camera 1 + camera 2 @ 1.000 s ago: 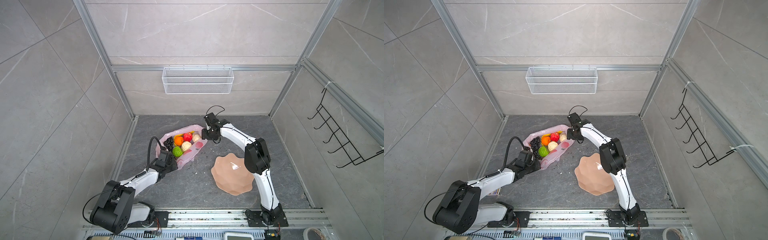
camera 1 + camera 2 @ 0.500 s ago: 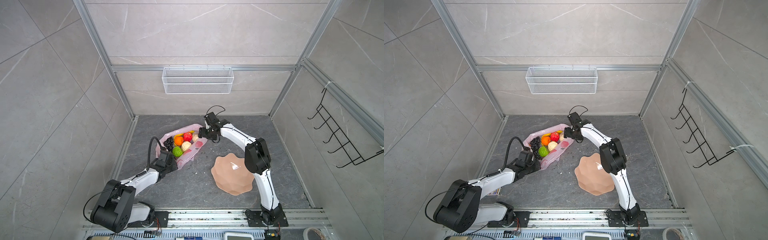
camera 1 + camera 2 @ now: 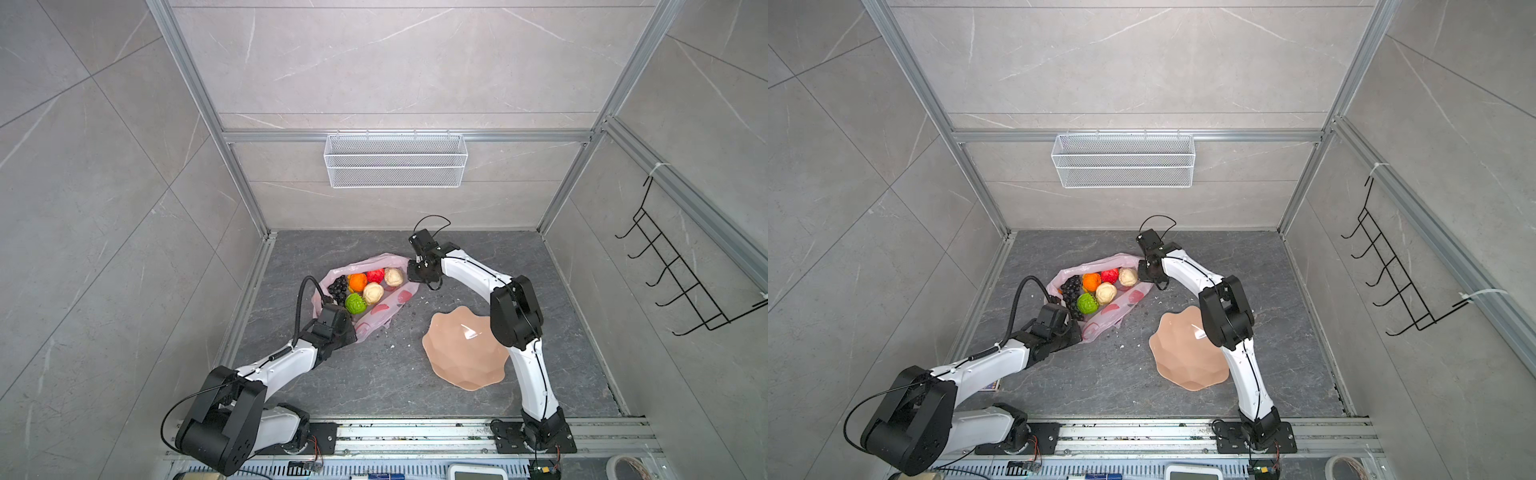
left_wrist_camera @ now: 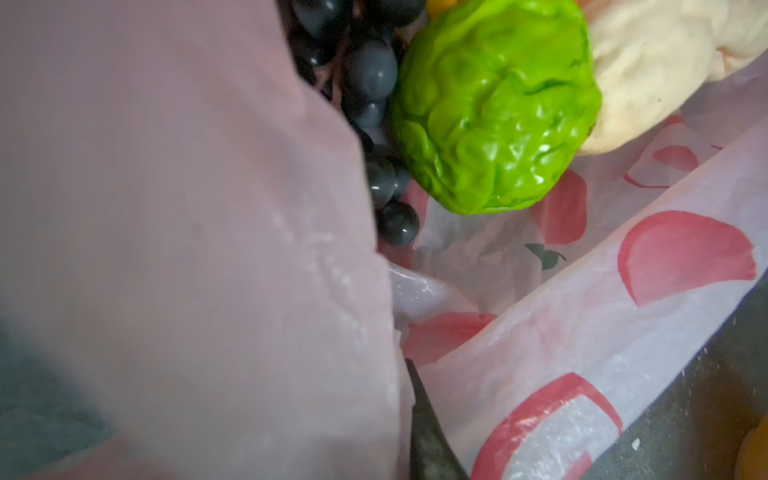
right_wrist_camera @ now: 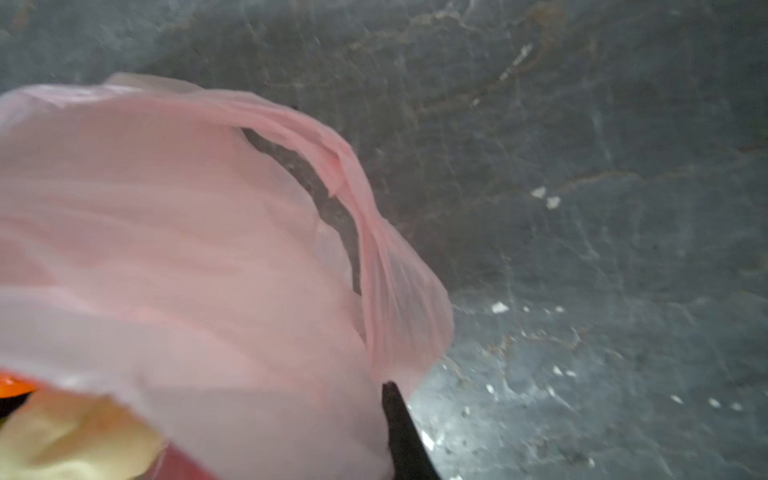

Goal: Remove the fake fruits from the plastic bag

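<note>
Gripping the bag (image 3: 390, 304) at both ends: right gripper (image 3: 412, 266) just clamped on, left gripper (image 3: 352, 329) pinches it; fruits (image 3: 365, 287) remain inside.

Fake fruits (image 3: 372, 293) in the plastic bag (image 3: 386, 261) left of the plate (image 3: 461, 353), wire basket (image 3: 395, 160) on the wall (image 3: 395, 62) behind

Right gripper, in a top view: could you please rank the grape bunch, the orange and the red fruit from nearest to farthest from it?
Measured from the right gripper, which is at the right end of the plastic bag:
1. red fruit, mid-bag, nearest.
2. orange, just left of it.
3. grape bunch, at the bag's left edge, farthest.
</note>
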Controlling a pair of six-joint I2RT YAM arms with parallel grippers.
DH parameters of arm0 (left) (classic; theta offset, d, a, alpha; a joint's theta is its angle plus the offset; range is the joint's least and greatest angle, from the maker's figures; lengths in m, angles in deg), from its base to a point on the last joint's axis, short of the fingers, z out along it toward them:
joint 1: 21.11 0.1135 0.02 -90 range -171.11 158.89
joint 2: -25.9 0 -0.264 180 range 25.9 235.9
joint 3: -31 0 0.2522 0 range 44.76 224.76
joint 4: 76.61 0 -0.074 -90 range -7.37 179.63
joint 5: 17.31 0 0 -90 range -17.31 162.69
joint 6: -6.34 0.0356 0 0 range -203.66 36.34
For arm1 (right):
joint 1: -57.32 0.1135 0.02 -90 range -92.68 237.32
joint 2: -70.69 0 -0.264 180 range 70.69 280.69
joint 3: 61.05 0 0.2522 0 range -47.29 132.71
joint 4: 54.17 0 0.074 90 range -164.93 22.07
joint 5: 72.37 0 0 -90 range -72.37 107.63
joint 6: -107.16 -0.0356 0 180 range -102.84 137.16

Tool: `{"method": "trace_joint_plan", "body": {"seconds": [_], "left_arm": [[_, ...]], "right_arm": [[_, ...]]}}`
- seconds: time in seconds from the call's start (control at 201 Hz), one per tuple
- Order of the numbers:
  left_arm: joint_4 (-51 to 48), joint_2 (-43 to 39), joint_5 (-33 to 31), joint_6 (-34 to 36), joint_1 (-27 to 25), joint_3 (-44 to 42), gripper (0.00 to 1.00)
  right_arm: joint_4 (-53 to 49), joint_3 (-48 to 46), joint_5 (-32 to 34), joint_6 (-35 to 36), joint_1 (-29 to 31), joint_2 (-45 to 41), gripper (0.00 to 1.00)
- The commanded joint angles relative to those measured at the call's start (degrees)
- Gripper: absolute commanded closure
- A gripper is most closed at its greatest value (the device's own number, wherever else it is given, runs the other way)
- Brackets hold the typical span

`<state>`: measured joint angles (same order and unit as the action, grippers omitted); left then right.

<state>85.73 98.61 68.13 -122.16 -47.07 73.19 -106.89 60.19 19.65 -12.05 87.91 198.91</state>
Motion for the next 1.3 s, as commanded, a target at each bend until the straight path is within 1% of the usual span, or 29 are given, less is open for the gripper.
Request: {"method": "trace_joint_plan", "body": {"seconds": [0.0,0.125,0.364,0.458,0.553,0.588,0.623,0.677,0.757,0.817,0.916,0.981,1.021,1.046,1.086,1.126,1.19,1.3], "left_arm": [[-1.4,-1.7,-1.5,-2.4,-2.9,-0.8,0.83],[-1.1,-1.2,-3.0,-3.8,-6.8,-1.1,0.82],[-1.2,0.6,-4.2,-5.0,-12.8,0.3,0.78],[-1.8,0.0,-5.0,-5.2,-14.2,0.7,0.72],[-4.6,-1.1,-6.7,-5.2,-16.0,2.0,0.67],[-6.3,-1.6,-7.6,-5.2,-16.5,2.6,0.64],[-8.4,-2.4,-8.5,-5.2,-16.7,3.3,0.58],[-11.3,-4.5,-9.9,-5.4,-16.6,3.9,0.48],[-14.2,-9.1,-11.8,-5.4,-16.6,4.0,0.39],[-16.1,-12.3,-12.6,-5.3,-16.6,4.3,0.34],[-20.1,-16.4,-13.8,-4.6,-16.6,6.2,0.32],[-22.7,-18.2,-14.7,-2.0,-16.6,8.6,0.28],[-24.6,-18.7,-16.7,0.4,-16.6,10.6,0.24],[-25.3,-18.5,-17.9,2.3,-16.4,11.7,0.21],[-26.8,-17.4,-19.1,4.3,-15.1,14.0,0.2],[-28.6,-15.3,-19.5,5.4,-12.8,16.6,0.2],[-29.1,-11.1,-16.9,7.2,-8.5,19.9,0.2],[-28.9,-3.2,-14.2,7.8,-3.9,24.2,0.2]], "right_arm": [[3.5,-6.4,2.7,1.1,-0.7,-7.6,0.84],[6.7,-13.1,2.5,1.0,-1.6,-11.7,0.84],[9.6,-20.7,2.3,1.0,-3.4,-16.3,0.85],[9.9,-22.0,2.2,1.2,-3.9,-17.1,0.85],[10.3,-23.3,2.4,1.4,-4.4,-17.9,0.85],[10.4,-23.6,2.4,1.5,-4.5,-18.1,0.85],[10.4,-23.7,2.3,1.8,-4.5,-18.3,0.85],[10.4,-23.6,1.9,1.9,-4.5,-18.3,0.85],[10.7,-23.5,0.7,1.9,-4.5,-18.4,0.85],[10.8,-23.2,0.0,1.8,-4.5,-18.4,0.85],[10.7,-22.5,-0.6,1.8,-4.5,-18.3,0.85],[10.7,-22.3,-0.8,1.8,-4.5,-18.4,0.85],[10.8,-22.3,-0.9,1.7,-4.4,-18.6,0.85],[10.8,-22.4,-1.0,1.7,-4.5,-18.7,0.85],[10.9,-22.3,-1.2,1.7,-4.5,-18.7,0.85],[10.9,-22.3,-1.5,1.6,-4.5,-18.8,0.85],[11.0,-22.4,-1.6,1.5,-4.5,-19.0,0.85],[11.0,-22.6,-0.9,1.7,-4.5,-19.2,0.85]]}}
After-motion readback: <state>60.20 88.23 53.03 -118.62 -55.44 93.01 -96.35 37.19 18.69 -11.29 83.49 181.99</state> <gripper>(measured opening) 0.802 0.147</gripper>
